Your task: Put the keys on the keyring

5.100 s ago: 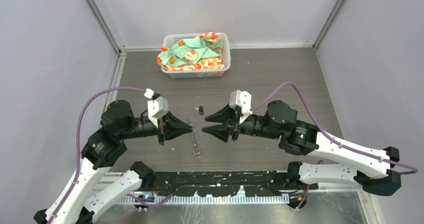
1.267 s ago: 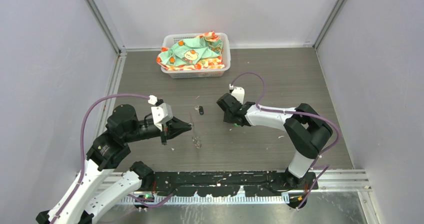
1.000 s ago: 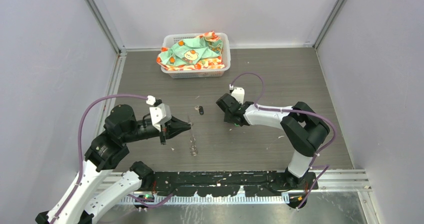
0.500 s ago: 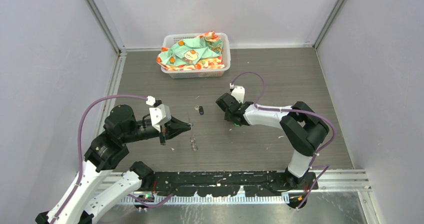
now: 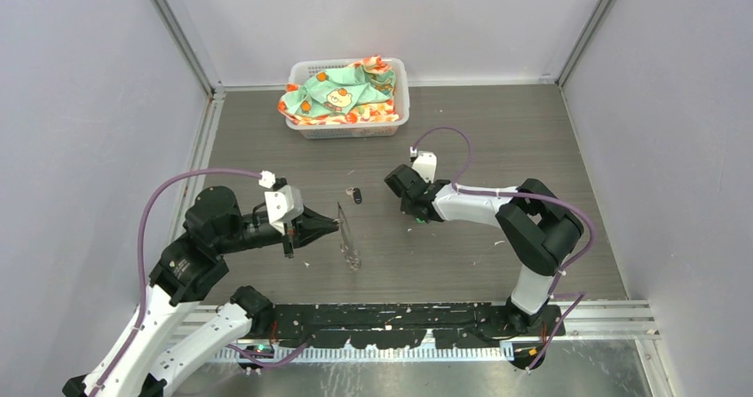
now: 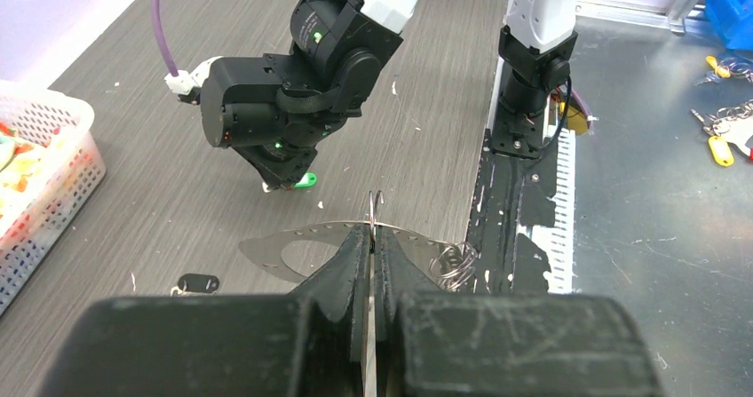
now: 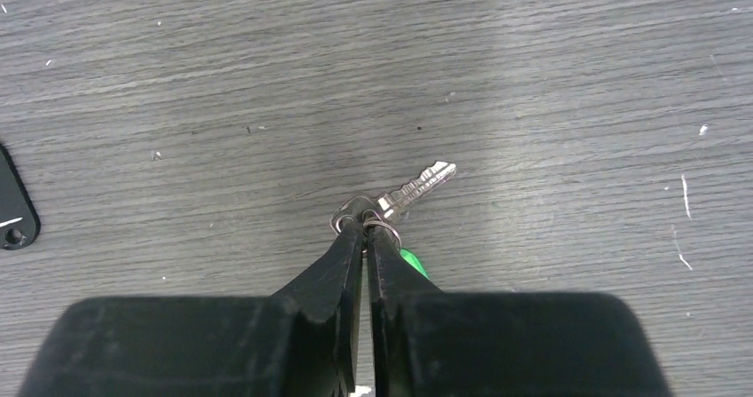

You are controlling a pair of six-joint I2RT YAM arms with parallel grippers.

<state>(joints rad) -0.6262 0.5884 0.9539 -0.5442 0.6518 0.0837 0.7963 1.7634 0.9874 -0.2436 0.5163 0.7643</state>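
While L claw (image 6: 371, 230) is clamping the keyring (image 6: 306, 234), R claw (image 7: 364, 227) is pinching green key (image 7: 416, 184) on bench (image 7: 550, 68) nearby; neither key threaded yet, black key (image 5: 356, 196) lying untouched

Nothing here can be read. The cloth (image 5: 342, 95) in the white basket (image 5: 346, 130) carries a cartoon print, but no letters come clear on it. The black-headed key (image 7: 16, 215) shows a small white fleck, perhaps a mark, too small to make out. The yellow tag (image 6: 718, 150) lying on the metal surface (image 6: 639, 202) looks blank from here.
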